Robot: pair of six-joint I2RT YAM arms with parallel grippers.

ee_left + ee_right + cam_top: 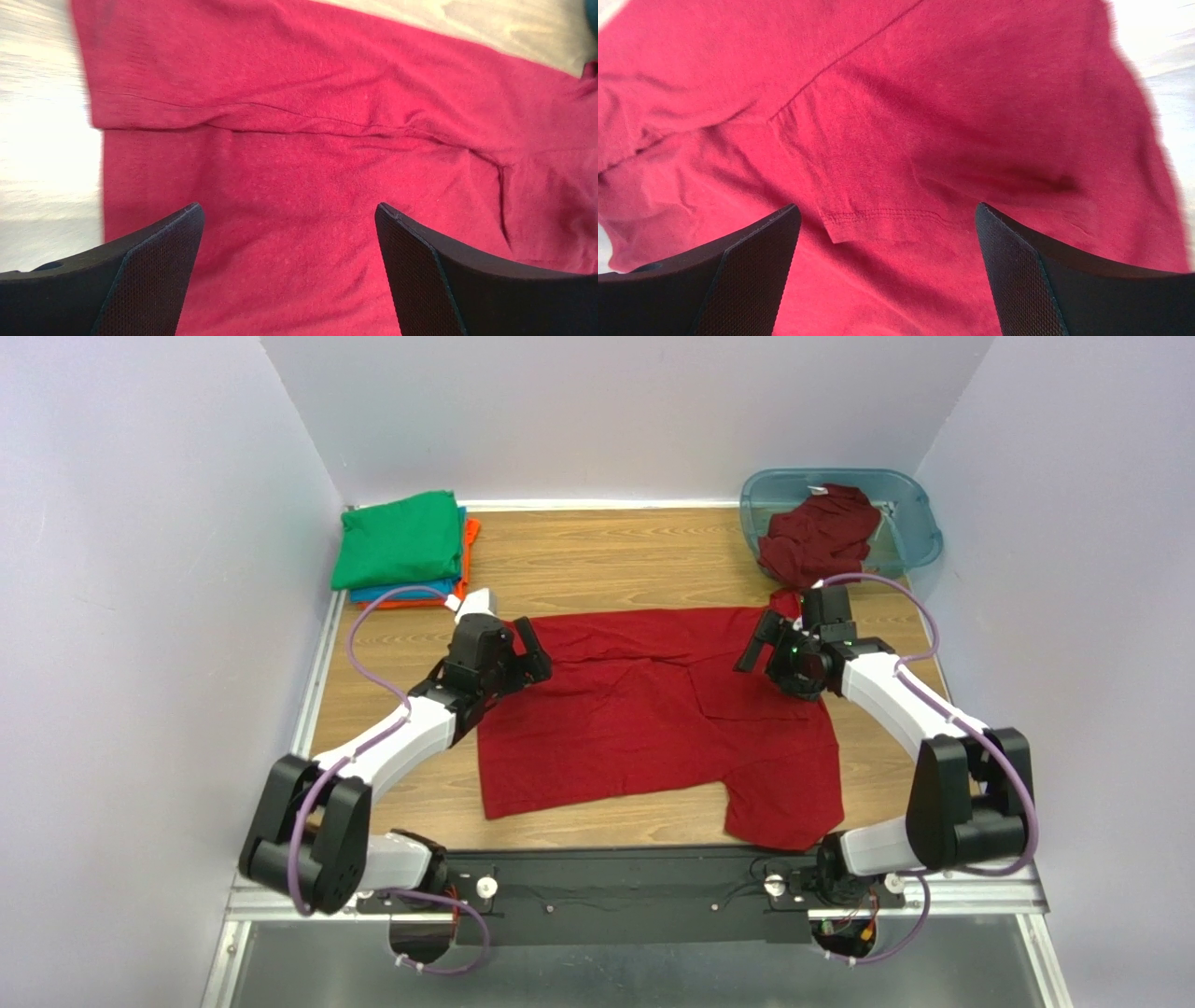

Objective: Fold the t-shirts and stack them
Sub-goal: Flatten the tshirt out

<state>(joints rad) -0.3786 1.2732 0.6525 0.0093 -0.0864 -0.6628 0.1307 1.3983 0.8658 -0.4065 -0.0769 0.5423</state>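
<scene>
A dark red t-shirt (652, 714) lies spread flat across the middle of the wooden table (617, 560), one part folded over itself in a long crease. The left gripper (530, 655) hangs over the shirt's left edge and the right gripper (758, 644) over its far right corner. Both have their jaws spread wide and grip nothing; in each wrist view, red cloth fills the gap between the black fingers (151, 273).

At the table's far left corner sits a folded stack with a green shirt (400, 539) on top, an orange shirt (473, 535) and a blue shirt (407, 594) showing at the edges beneath it. A second dark red shirt (821, 532) lies crumpled in the clear teal tub (912, 518) at the far right, spilling over its near rim.
</scene>
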